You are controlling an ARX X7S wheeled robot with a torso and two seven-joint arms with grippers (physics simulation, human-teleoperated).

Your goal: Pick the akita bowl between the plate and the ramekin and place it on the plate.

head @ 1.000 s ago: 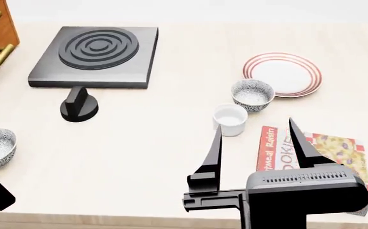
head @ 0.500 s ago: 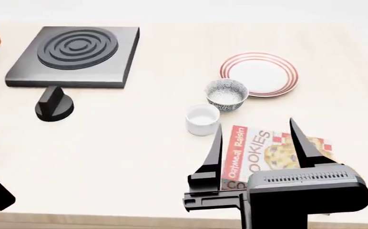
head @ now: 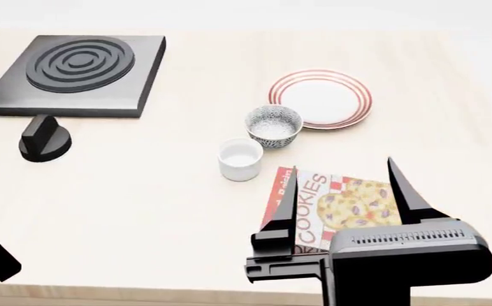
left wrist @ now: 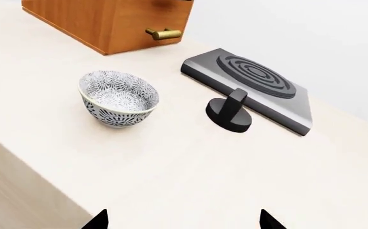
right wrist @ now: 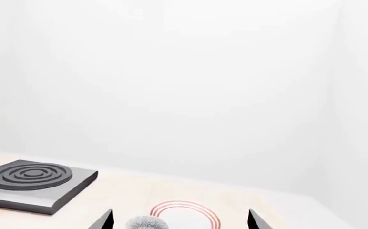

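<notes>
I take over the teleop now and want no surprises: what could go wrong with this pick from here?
The akita bowl sits close beside the ramekin and the plate, so a wide right hand may nudge either one. A look-alike speckled bowl stands near the left hand; grabbing it would be the wrong pick. The cookie box lies under the right hand and could snag a low approach.

Head view panned right, akita bowl (head: 273, 125) now nearer centre

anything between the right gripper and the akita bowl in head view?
Yes. In the head view a cookie box lies flat on the table between the open right gripper and the akita bowl. The ramekin stands just left of that line.
</notes>
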